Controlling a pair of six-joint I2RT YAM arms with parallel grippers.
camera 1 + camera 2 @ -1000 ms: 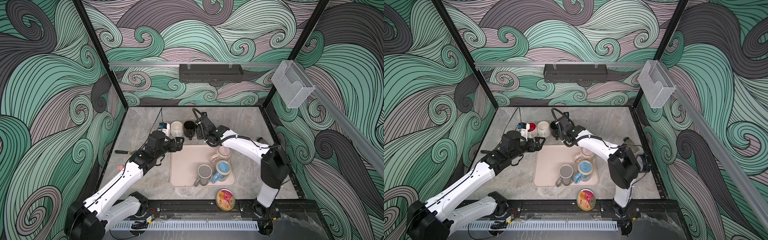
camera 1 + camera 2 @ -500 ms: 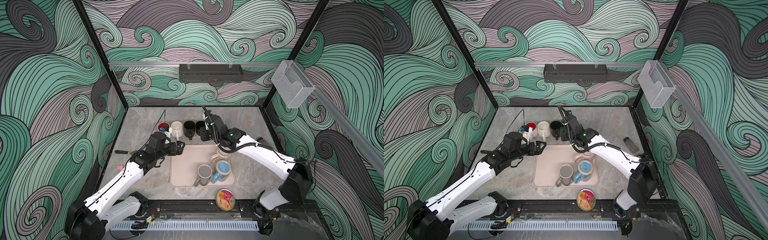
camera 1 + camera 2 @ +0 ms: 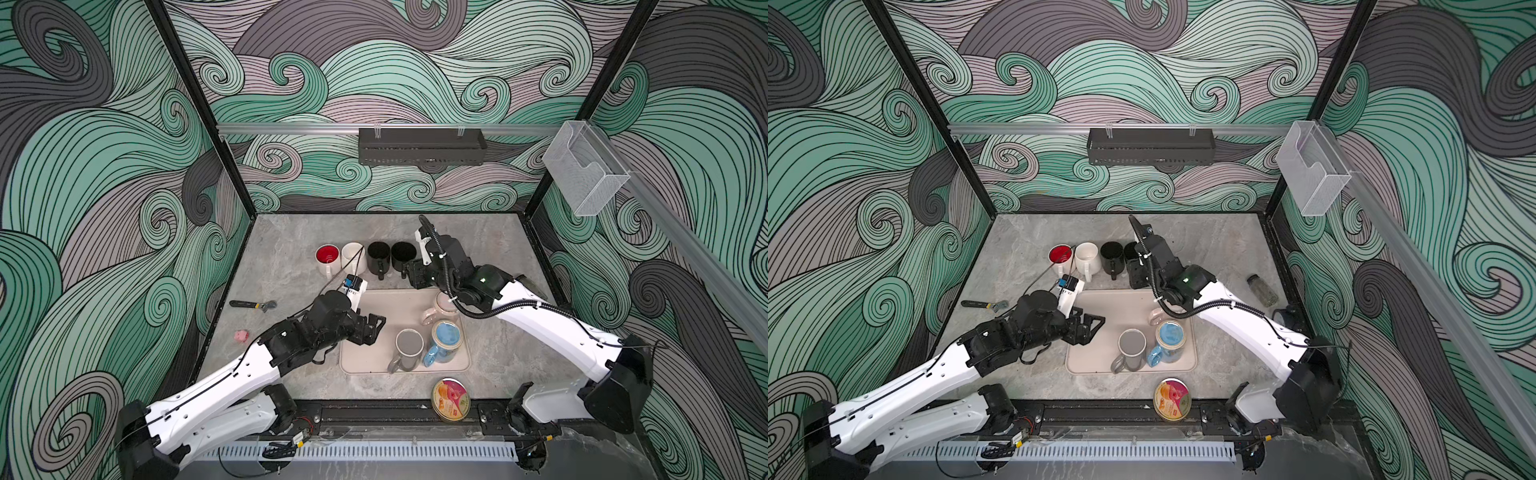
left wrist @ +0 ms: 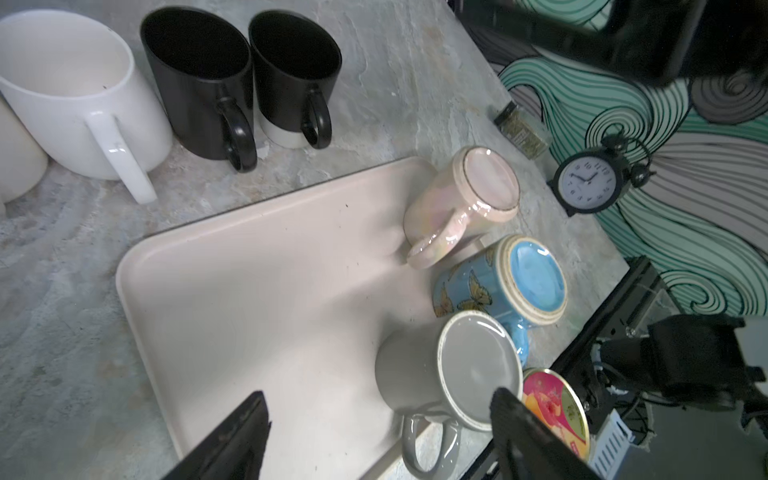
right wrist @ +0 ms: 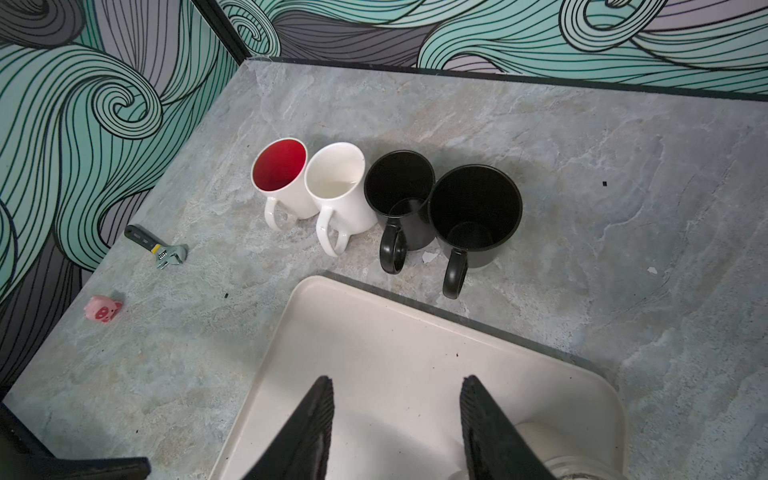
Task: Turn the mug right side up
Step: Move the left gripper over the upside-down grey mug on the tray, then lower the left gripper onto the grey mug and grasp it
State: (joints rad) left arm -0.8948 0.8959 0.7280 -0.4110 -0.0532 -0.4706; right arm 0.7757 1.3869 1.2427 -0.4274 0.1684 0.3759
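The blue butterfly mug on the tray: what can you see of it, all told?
The blue mug stands upside down on the beige tray, near the tray's right edge in both top views. It looks like glazed ceramic: a blue wall printed with yellow butterflies, and a blue base facing up, ringed by a cream foot. Its blue handle is partly hidden behind the grey mug, which stands close beside it. The pink mug is on its other side. Whether either touches it cannot be told.
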